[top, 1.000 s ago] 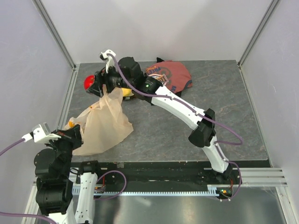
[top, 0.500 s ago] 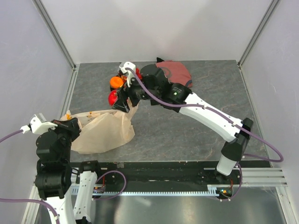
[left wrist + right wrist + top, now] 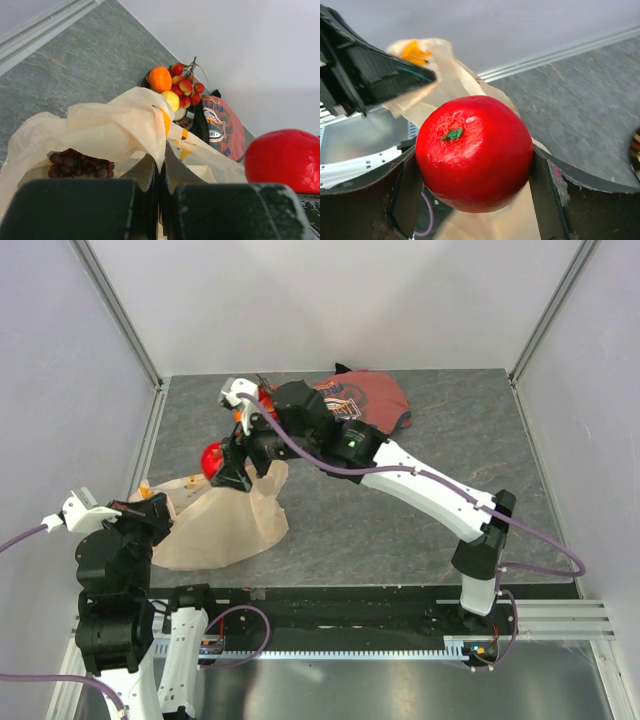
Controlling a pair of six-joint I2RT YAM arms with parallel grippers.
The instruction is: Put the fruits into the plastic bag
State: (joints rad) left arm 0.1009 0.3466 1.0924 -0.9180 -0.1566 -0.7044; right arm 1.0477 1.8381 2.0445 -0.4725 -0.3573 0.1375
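My right gripper (image 3: 473, 167) is shut on the shiny red apple (image 3: 475, 150), one finger on each side. It hangs over the upper edge of the cream plastic bag (image 3: 222, 522). In the top view the apple (image 3: 211, 458) sits just left of the gripper (image 3: 225, 468). My left gripper (image 3: 161, 167) is shut on a fold of the bag (image 3: 115, 125), holding its left edge up. Dark purple grapes (image 3: 80, 164) lie inside the bag. An orange (image 3: 160, 79), a yellow fruit (image 3: 171, 100) and red berries (image 3: 186, 86) stay on the dark plate behind the bag.
A red printed cloth (image 3: 368, 398) lies folded at the back of the grey table, right of the plate. The right arm (image 3: 420, 485) stretches diagonally across the table's middle. White walls and metal rails (image 3: 150, 440) close in the left and back sides.
The right gripper with the apple has moved from beside the plate down and slightly right to the bag's upper edge. The left gripper has kept its hold on the bag and shifted slightly.
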